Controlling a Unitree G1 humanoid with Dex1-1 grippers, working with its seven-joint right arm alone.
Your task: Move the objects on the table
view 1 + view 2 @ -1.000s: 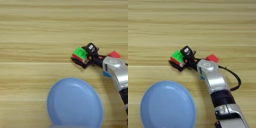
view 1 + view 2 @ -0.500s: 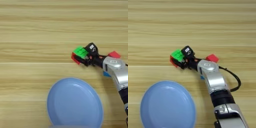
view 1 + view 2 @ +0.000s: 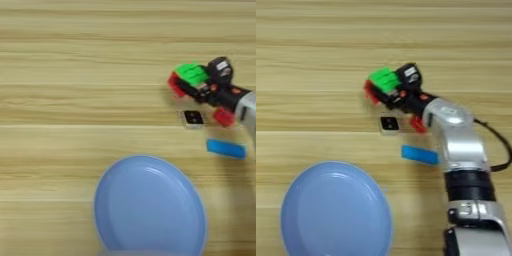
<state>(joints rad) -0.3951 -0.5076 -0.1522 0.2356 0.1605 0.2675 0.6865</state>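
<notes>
My right gripper (image 3: 387,91) is shut on the green-and-red puzzle cube (image 3: 382,81), holding it over the table (image 3: 75,100) at the right of the middle; the cube (image 3: 190,76) looks raised off the wood. Just below it lies the black pale-rimmed square tile (image 3: 389,124), flat on the wood. The plain red cube (image 3: 417,125) sits right of the tile, partly under my silver forearm (image 3: 456,135). The flat blue bar (image 3: 226,148) lies a little nearer to me.
A large round blue plate (image 3: 150,205) fills the lower middle, close below the tile and bar. A black cable (image 3: 496,145) loops off the forearm to the right. Bare wood stretches across the left and the far side.
The gripper has carried the puzzle cube up and away to the right. The black tile, hidden before, and the blue bar, only partly hidden before, now show below it. The plate has not moved.
</notes>
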